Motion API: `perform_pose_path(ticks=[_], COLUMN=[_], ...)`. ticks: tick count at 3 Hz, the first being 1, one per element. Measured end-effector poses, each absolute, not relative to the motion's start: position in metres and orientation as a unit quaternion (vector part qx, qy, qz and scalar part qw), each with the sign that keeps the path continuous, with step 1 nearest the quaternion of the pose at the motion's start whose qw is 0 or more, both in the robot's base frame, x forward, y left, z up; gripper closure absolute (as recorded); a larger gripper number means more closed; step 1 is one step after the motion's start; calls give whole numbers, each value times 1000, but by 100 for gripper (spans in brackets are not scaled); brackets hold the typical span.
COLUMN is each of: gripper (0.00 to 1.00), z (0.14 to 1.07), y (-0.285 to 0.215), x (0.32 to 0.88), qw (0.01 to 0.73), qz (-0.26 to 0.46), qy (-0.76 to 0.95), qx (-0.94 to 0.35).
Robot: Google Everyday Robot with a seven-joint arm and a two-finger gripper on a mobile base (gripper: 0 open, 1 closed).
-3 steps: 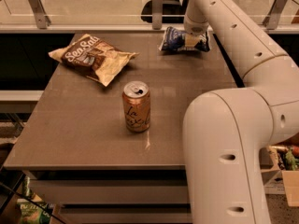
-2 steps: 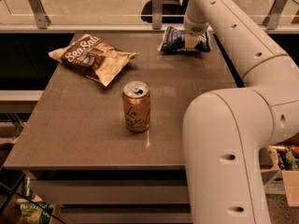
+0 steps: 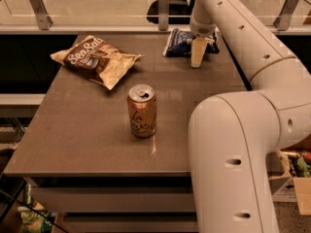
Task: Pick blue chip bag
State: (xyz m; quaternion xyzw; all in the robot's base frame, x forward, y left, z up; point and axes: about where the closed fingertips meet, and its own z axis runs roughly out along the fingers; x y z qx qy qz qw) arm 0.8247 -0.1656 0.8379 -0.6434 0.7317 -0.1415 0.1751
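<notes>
Blue chip bag lies on the table at its far edge, right of centre. Gripper is lowered at the bag's right end, on its near side, overlapping it in view. Whether it is open, closed or gripping cannot be told. Sea Salt bag lies far left. Can stands upright mid-table, well apart from both.

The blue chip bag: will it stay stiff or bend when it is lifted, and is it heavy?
The blue chip bag looks crinkled and soft, so it will probably flex and feel light. Lying flat, it should not roll. The end effector is down at its right end.
</notes>
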Motion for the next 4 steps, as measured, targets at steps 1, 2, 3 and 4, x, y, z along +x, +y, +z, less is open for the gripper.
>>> perform_pose_path(ticks=[1, 2, 3, 4], gripper=[0, 0, 0, 0], z=[838, 840, 858, 884], y=[-166, -163, -164, -163], x=[825, 818, 808, 800], qw=[175, 166, 162, 165], qz=[-141, -130, -129, -137], qy=[732, 734, 739, 741], qx=[-643, -646, -641, -636])
